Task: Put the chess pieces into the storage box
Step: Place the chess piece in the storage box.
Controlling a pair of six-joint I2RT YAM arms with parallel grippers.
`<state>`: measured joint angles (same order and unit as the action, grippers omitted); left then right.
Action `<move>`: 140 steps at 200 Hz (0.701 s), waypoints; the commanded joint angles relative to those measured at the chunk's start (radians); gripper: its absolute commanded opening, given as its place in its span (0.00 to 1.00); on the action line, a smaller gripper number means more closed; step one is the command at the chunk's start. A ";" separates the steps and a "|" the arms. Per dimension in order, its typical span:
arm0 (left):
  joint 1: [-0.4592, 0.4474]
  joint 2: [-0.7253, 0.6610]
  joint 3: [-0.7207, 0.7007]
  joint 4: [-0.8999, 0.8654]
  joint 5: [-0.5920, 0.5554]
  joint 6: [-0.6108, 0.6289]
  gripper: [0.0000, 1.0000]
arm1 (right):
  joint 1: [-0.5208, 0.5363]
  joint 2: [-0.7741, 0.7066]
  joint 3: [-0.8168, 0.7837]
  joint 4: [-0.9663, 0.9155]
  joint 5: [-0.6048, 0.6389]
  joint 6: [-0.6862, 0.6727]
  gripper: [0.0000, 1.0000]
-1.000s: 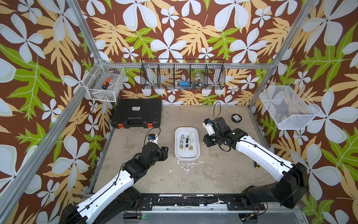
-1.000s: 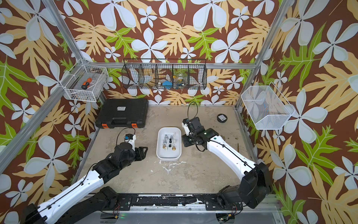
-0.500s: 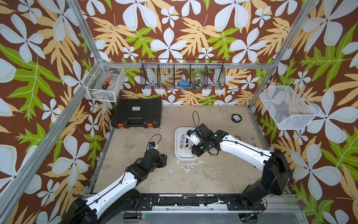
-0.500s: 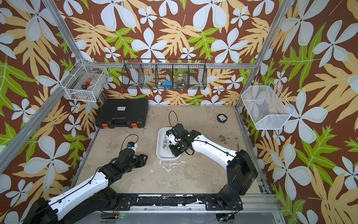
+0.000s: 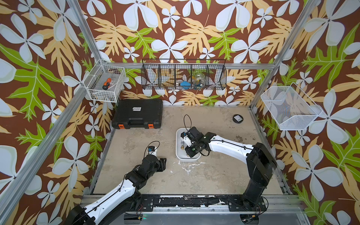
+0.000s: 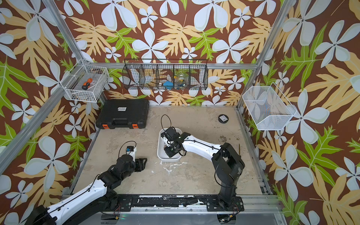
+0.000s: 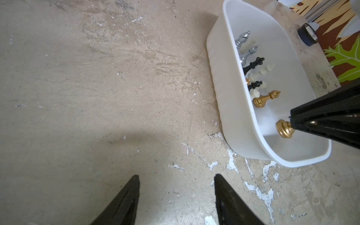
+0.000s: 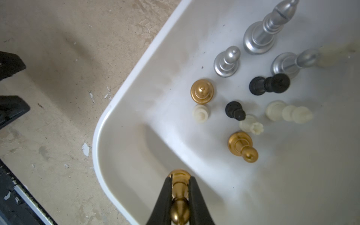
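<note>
Over the near end of the storage box (image 5: 178,140), the right claw (image 8: 180,181) is now down inside the walls, pinched on the stem of a gold piece (image 8: 180,194). A second back that arm sat off to the right of the box, clear of it. Half a second back it was over the box. So transport is done and this is the drop phase.

Left wrist view agrees: the gold piece (image 7: 284,128) pokes base-first out of the black tips, low over the box floor. Can't tell if it's touching the floor yet.

The rest of the chess pieces (image 8: 227,61) are already in the box, clustered mid-box and toward the far end: silver, gold, black and cream, about eleven. The nearest, a gold pawn (image 8: 242,146), is near the held one but apart from it.

Left claw (image 7: 176,179) is open and empty over bare table (image 7: 78,78), beside the box. Over the same second it backed off slightly toward the near edge. Looks parked.

No loose pieces visible on the table in any view, so my read is that this is likely the last one. What's left is a release and a straight lift out. Risk: the piece looks held at an angle, so it may topple or roll into the gold pawn when let go. Harmless, since it stays in the box.
</note>
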<state>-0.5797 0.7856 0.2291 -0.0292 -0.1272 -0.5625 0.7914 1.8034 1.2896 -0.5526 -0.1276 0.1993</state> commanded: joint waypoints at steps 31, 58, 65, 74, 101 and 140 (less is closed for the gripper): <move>0.001 0.001 -0.005 0.037 0.007 0.027 0.64 | 0.001 0.034 0.000 0.049 0.087 0.022 0.10; 0.001 0.003 -0.005 0.040 0.013 0.028 0.64 | 0.005 0.045 -0.019 0.064 0.106 0.018 0.10; 0.001 0.004 -0.006 0.042 0.014 0.028 0.64 | 0.007 0.046 -0.025 0.072 0.111 0.017 0.10; 0.001 0.006 -0.005 0.041 0.016 0.029 0.64 | 0.009 0.048 -0.029 0.077 0.115 0.017 0.10; 0.001 0.014 -0.003 0.043 0.021 0.030 0.65 | 0.017 0.060 -0.044 0.095 0.127 0.016 0.10; 0.001 0.021 -0.002 0.043 0.026 0.027 0.65 | 0.030 0.068 -0.059 0.122 0.153 0.020 0.11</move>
<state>-0.5797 0.8036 0.2234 -0.0029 -0.1143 -0.5449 0.8165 1.8645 1.2331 -0.4622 -0.0063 0.2096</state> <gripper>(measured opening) 0.653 0.157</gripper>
